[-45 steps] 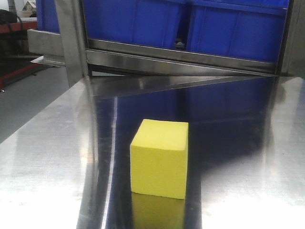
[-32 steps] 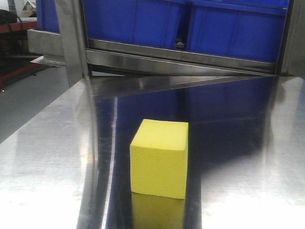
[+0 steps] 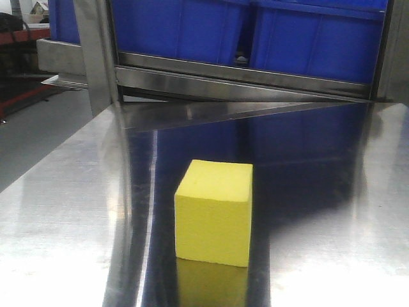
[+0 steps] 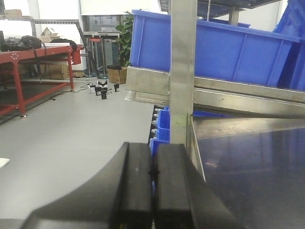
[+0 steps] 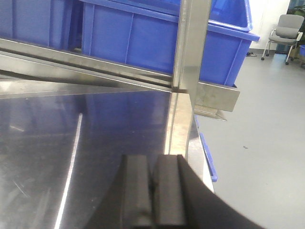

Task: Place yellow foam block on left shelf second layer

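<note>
The yellow foam block (image 3: pixel 214 213) stands alone on the shiny steel table (image 3: pixel 57 217), near the front, a little left of the middle. No gripper shows in the front view. My left gripper (image 4: pixel 153 151) is shut and empty, off the table's left edge beside a steel shelf post (image 4: pixel 183 71). My right gripper (image 5: pixel 152 162) is shut and empty, over the table's right edge near another steel post (image 5: pixel 190 52). The block is out of view in both wrist views.
A steel shelf rail (image 3: pixel 243 73) runs across the back of the table with blue plastic bins (image 3: pixel 307 38) on it. More blue bins (image 4: pixel 162 124) sit below at the left. A red workbench (image 4: pixel 28 62) and a grey chair (image 5: pixel 286 33) stand off on the floor.
</note>
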